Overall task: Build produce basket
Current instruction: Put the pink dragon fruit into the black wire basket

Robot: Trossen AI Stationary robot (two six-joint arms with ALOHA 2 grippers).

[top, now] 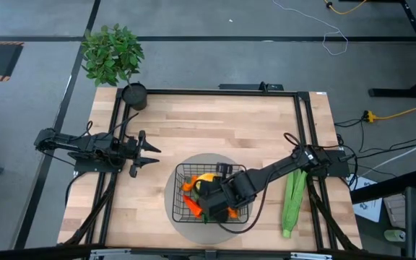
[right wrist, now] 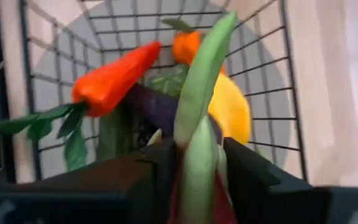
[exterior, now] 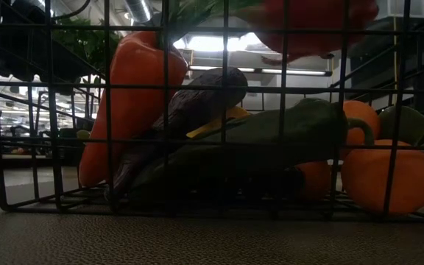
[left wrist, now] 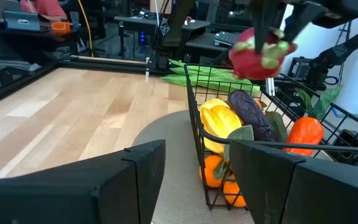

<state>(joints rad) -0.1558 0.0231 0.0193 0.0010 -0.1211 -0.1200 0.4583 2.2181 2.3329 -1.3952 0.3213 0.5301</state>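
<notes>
right gripper [left wrist: 270, 37] over basket [top: 183, 173], fingers grasping pink dragon fruit [left wrist: 261, 55]; left gripper [top: 150, 154] idle, fingers released, above table [top: 215, 123].

Produce [top: 206, 189] in basket [top: 181, 173]; husk [top: 293, 201] lies right.

Table top [top: 215, 123]: pale wood planks, matt, visible grain. Frame [top: 208, 92] round it: black metal rail. Basket [left wrist: 194, 102]: thin black wire mesh, slight sheen. Mat [top: 172, 191] under basket: grey, matt, finely textured. Carrot [right wrist: 114, 78]: orange plastic, smooth, semi-gloss; leaves look like cloth. Eggplant [left wrist: 250, 112]: dark purple, smooth, satin. Dragon fruit [left wrist: 260, 53]: pink-red, matt. Green husk [top: 292, 202]: ribbed, matt.
</notes>
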